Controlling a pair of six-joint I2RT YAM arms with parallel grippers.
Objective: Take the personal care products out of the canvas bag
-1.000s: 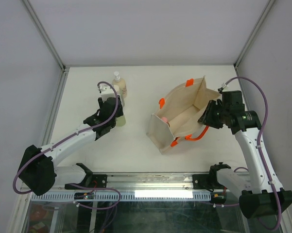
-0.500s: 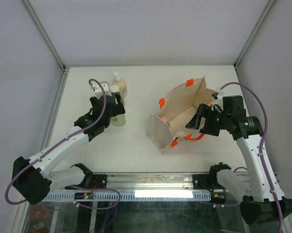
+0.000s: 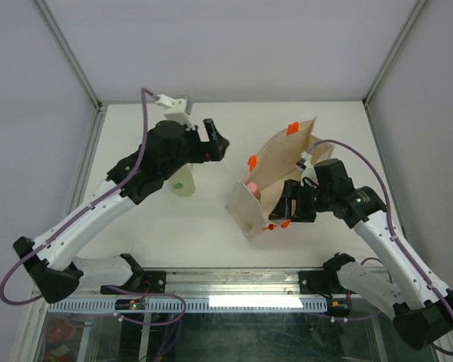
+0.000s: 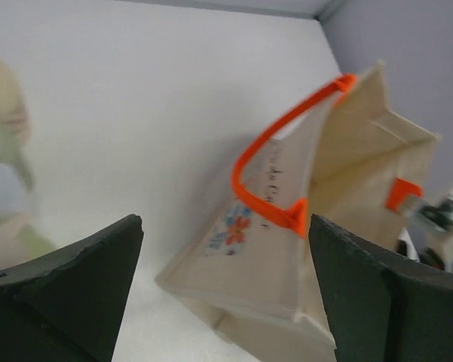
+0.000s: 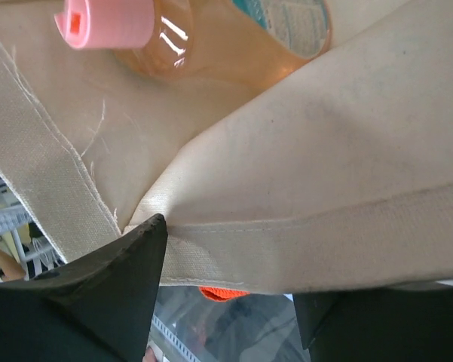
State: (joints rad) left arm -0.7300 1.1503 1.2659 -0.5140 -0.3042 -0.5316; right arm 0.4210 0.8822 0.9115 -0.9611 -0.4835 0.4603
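Observation:
The canvas bag (image 3: 283,170) stands open right of the table's middle, with orange handles (image 4: 267,177). Inside it lies a pink-orange bottle (image 5: 234,38) with a pink cap, also seen as a pink spot (image 3: 251,186) from above. My right gripper (image 3: 277,213) is at the bag's near rim; its jaws stand apart astride the cloth edge (image 5: 301,234). My left gripper (image 3: 217,143) hangs open and empty above the table, left of the bag, facing it (image 4: 286,241). A pale green bottle (image 3: 184,183) stands on the table under the left arm.
Blurred bottles (image 4: 4,143) show at the left edge of the left wrist view. The table's walls and metal frame posts (image 3: 83,173) close in the left, right and far sides. The arm bases sit along the near edge.
My left gripper opened off the pale green bottle, rose and swung right toward the bag. My right gripper moved from the bag's right side to its near rim; the bag shifted a little.

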